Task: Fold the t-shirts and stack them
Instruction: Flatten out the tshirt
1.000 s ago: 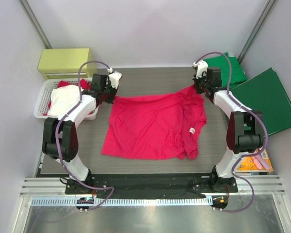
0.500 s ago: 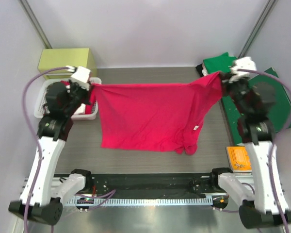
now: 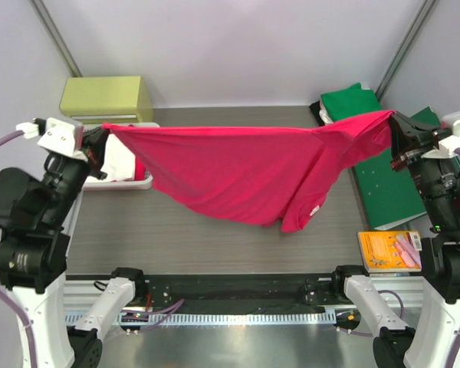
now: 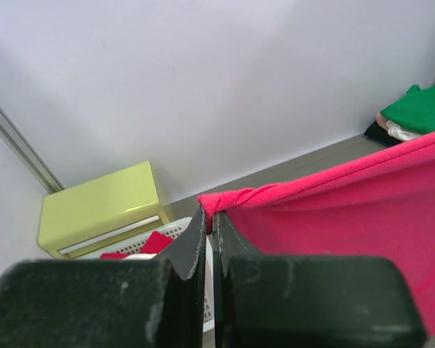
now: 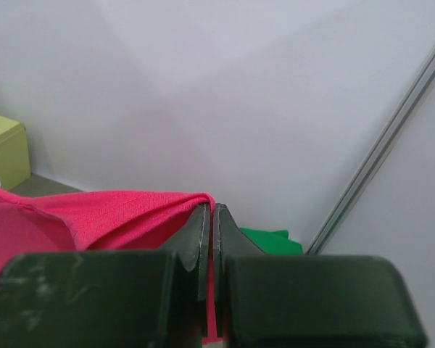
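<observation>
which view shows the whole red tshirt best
Top external: the red t-shirt hangs spread between both arms, neck label visible. The wrist views show only the corners pinched in the left fingers and right fingers.

Top cam looks down from behind; wrist cams, close-up, face back wall [image 4: 203,87]; all share pinkish-red t-shirt [image 3: 245,165].

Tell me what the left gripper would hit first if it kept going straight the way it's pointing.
Past the red t-shirt corner it is pinching, the left gripper looks aimed over the white basket, right of the yellow box, so probably the pale back wall first; depth is hard to judge.
</observation>
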Controlling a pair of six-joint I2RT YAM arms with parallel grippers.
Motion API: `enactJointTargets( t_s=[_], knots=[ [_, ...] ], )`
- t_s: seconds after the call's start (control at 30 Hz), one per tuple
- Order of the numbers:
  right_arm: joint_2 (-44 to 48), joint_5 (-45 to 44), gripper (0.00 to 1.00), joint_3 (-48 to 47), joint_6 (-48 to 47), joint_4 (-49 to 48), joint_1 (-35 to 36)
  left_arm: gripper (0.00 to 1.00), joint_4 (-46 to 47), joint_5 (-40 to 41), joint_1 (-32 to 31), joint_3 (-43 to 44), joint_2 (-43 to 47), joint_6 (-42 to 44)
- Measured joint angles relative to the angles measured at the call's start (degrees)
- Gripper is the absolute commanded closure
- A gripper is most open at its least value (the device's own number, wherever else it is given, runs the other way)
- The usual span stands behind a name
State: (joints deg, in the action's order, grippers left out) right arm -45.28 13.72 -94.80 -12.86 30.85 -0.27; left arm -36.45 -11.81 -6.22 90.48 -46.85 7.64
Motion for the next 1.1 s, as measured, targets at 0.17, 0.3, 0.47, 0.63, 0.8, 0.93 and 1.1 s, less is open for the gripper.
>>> enactJointTargets(
  t_s=[0.17, 0.3, 0.47, 0.63, 0.8, 0.93, 1.1],
  knots=[
    [-0.24, 0.35, 0.99, -7.91, 0.02, 5.9, 0.0, 1.0, -4.09, -0.5, 0.0, 9.16, 0.63, -0.42],
    [-0.24, 0.35, 0.99, -13.4, -0.02, 6.51, 0.0, 1.0, -5.29, -1.46, 0.15, 14.03, 0.33, -1.4],
    [-1.16, 0.35, 0.99, -17.57, -0.04, 7.41, 0.11, 1.0, -6.47, -2.64, 0.31, 17.03, -0.81, -1.99],
    [-6.73, 0.42, 0.99, -24.28, -0.07, 8.48, 0.15, 1.0, -9.38, -3.19, 0.31, 22.27, -4.81, -2.67],
    [-14.23, 1.07, 0.99, -31.93, 0.13, 8.55, 0.17, 1.0, -9.97, -3.15, 0.35, 29.22, -9.18, -2.71],
    [-18.1, 1.25, 0.99, -33.99, 0.13, 8.11, 0.17, 1.0, -9.49, -3.13, 0.35, 30.88, -10.49, -2.69],
    [-18.73, 1.25, 0.99, -23.61, -0.26, 1.53, 0.17, 1.0, -5.38, -3.1, 0.26, 23.06, -11.13, -2.67]
  ],
)
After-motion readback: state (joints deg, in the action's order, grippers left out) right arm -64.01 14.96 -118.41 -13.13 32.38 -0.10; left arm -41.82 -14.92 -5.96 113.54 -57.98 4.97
